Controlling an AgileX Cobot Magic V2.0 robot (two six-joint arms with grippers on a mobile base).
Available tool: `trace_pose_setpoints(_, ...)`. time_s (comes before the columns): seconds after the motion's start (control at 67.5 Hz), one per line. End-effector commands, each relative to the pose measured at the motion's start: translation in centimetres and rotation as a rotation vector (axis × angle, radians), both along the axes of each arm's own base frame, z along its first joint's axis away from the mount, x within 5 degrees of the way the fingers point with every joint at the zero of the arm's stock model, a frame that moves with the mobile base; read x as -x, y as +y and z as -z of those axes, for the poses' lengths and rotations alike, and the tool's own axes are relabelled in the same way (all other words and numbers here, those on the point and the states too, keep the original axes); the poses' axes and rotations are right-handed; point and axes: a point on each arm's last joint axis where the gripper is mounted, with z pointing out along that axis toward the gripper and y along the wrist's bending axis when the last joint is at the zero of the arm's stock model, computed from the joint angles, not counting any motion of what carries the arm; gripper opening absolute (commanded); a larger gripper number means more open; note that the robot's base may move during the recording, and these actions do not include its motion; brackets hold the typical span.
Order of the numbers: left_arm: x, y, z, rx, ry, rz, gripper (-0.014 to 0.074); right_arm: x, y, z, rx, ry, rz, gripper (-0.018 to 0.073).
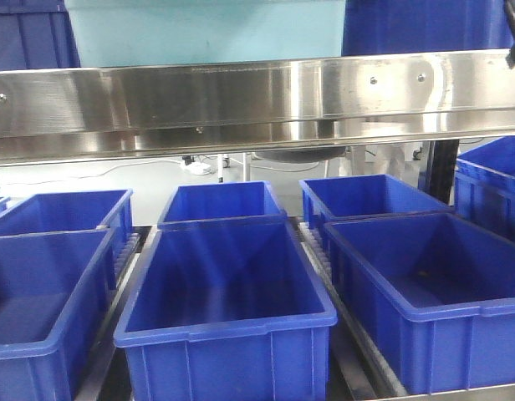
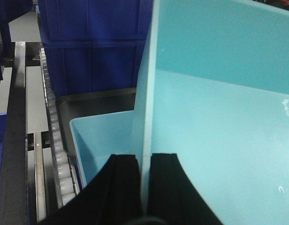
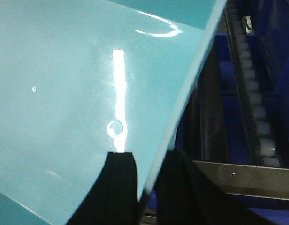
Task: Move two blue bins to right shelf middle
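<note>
gripped the pale blue bin (image 2: pixel 219 112) by one upright wall with the left gripper (image 2: pixel 145 164), a black finger (image 2: pixel 118 187) pressed on each face. pinched another wall likewise with the right gripper (image 3: pixel 145 166), closed tight on the plastic. sat at the top level, behind the steel rail (image 1: pixel 241 100), above the dark blue bins (image 1: pixel 228 284). showed, in the left wrist view, a second pale bin (image 2: pixel 100 140) lower down, just beside the roller track (image 2: pixel 54 136).

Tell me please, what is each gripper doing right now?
Left gripper: closed on the light-blue bin wall.
Right gripper: closed on the light-blue bin wall too.
</note>
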Motion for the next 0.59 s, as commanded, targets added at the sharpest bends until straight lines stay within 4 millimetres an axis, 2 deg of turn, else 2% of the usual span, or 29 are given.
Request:
trace_pose_setpoints(0.0, 0.15, 0.17, -1.13, 0.038, -0.069, -0.018, -0.0111, 0.40, -0.05, -0.93, 0.003, -0.063, -0.029, -0.0153)
trace_pose_setpoints(0.578, 0.15, 0.17, -1.13, 0.038, -0.069, -0.018, -0.0111, 0.40, -0.05, -0.93, 0.003, -0.063, -0.029, -0.0153)
